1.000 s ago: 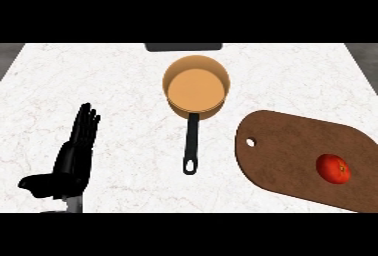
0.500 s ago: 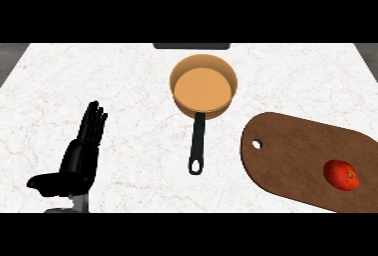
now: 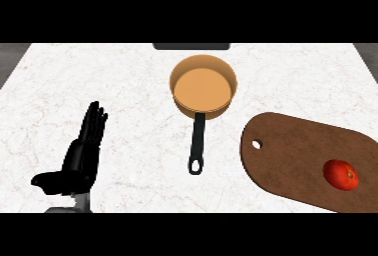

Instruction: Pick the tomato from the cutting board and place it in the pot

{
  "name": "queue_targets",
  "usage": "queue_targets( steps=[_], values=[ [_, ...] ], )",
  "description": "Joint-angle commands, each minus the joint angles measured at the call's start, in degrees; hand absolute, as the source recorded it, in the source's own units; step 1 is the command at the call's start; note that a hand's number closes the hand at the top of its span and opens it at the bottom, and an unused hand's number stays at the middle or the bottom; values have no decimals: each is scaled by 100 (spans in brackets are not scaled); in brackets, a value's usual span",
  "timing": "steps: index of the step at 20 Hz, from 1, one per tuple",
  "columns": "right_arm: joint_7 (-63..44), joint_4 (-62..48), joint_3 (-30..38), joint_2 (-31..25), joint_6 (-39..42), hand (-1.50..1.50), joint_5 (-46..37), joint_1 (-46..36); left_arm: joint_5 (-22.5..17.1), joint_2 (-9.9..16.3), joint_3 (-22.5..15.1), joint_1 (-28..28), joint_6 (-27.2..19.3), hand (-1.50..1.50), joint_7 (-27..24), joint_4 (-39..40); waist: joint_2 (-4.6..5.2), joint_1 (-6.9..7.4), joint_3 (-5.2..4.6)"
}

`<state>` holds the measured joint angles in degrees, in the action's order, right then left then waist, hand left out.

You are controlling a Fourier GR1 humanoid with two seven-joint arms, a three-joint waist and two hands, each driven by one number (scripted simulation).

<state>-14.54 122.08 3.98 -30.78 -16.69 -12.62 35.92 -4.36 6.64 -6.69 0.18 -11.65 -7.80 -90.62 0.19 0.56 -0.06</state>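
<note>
The tomato, red and round, lay on the brown cutting board at the right side of the white marble counter, near the view's right edge. The board had a small hole at its left end. The copper-coloured pot sat near the middle, towards the back, its black handle pointing towards the viewer, well apart from the tomato. The left hand rested at lower left, fingers straight and together, holding nothing.
</note>
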Motion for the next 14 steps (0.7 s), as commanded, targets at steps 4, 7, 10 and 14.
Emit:
queue_targets(
  steps=[4, 7, 10, 14],
  values=[
    [-857, -711, -371, 207, 523, -150, -511, -959, 277, -293, -111, -142, -277, 0, 109, 63, -13, -48, 6],
    [-880, -844, -499, 543, 638, -150, -788, -1132, 123, -43, 40, 281, 100, 0, -68, -256, -22, -50, 6],
    [-465, -1319, -233, 689, 792, -150, -778, -1510, 231, -228, 49, -135, -65, 0, 306, -45, -20, -64, 6],
    [-206, -1493, -25, 916, 957, -150, -955, -1388, 217, -168, 265, -126, 83, 0, 60, 41, -22, -73, 6]
  ],
)
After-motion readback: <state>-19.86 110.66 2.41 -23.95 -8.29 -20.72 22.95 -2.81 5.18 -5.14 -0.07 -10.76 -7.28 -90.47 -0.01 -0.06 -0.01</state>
